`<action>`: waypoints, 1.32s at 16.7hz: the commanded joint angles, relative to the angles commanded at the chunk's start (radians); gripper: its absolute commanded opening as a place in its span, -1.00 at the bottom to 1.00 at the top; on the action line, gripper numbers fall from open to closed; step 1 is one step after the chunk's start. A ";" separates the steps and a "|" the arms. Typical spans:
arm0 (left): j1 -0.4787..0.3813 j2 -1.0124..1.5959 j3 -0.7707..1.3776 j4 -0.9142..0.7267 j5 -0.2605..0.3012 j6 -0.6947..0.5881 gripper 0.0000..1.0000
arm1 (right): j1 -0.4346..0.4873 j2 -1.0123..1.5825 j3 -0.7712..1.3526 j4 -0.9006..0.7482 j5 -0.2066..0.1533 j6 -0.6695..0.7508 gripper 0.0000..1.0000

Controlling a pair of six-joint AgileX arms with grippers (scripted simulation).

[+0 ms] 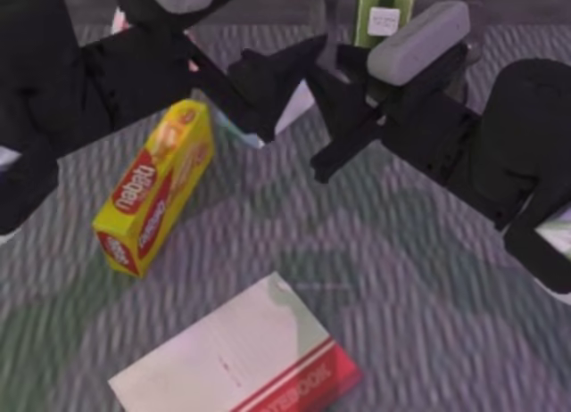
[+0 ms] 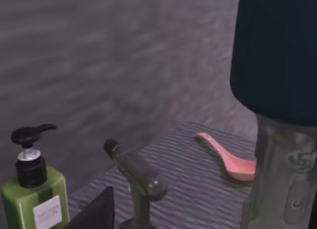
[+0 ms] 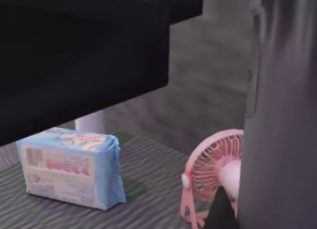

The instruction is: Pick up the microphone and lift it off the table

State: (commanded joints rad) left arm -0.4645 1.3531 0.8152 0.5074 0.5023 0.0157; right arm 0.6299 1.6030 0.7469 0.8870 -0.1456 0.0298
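The microphone is up in the air, upright. Its dark navy head (image 2: 275,55) and grey handle (image 2: 282,182) fill one edge of the left wrist view. The handle (image 3: 282,115) also rises along the edge of the right wrist view, very close. One black fingertip (image 3: 220,211) of my right gripper (image 1: 330,118) lies against that handle; the other finger is hidden. My left gripper (image 1: 293,89) hovers beside it, with one finger (image 2: 96,214) spread far from the handle. From above, the mic shows at the top edge, between the black grippers. The ribbed grey-purple table (image 1: 401,278) lies far below.
A yellow box (image 1: 156,189) and a white-and-red notebook (image 1: 241,358) lie on the table. At the back stand a green pump bottle (image 2: 34,199), a dark turned post (image 2: 136,177) and a pink spoon (image 2: 228,159). A blue pack (image 3: 72,167) and a pink fan (image 3: 210,179) sit at the left.
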 joint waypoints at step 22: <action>-0.095 0.204 0.154 0.050 -0.092 -0.003 -0.81 | 0.000 0.000 0.000 0.000 0.000 0.000 -1.00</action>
State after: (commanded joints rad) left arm -0.5595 1.5567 0.9688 0.5578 0.4104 0.0131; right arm 0.6299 1.6030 0.7469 0.8870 -0.1456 0.0298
